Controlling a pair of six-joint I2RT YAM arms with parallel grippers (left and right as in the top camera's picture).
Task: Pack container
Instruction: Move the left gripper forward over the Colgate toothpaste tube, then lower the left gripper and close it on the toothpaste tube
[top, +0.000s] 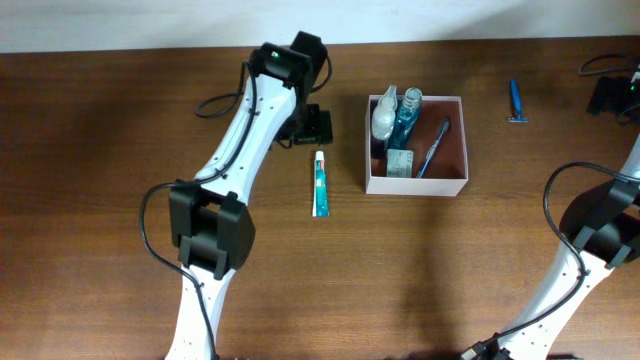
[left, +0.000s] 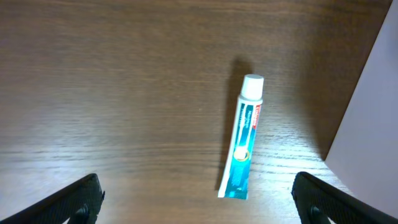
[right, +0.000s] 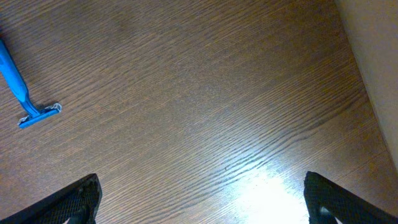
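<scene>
The container (top: 455, 185), a square white-walled box with a pinkish-brown inside, stands at the table's middle right and holds a white bottle (top: 383, 118), a blue bottle (top: 406, 118), a blue pen-like item (top: 433, 150) and a small green-and-white packet (top: 400, 163). Its white wall shows at the right edge of the left wrist view (left: 373, 112). A teal toothpaste tube (top: 320, 184) lies left of the container and shows in the left wrist view (left: 242, 140). A blue razor (top: 516, 103) lies right of it and shows in the right wrist view (right: 22, 93). My left gripper (left: 199, 208) is open above the tube. My right gripper (right: 202, 208) is open and empty.
The left arm (top: 240, 140) stretches from the front edge toward the back middle. The right arm (top: 590, 240) runs along the right side, its wrist (top: 615, 95) at the far right. Black cables (top: 215, 105) run along the arms. The table is dark wood.
</scene>
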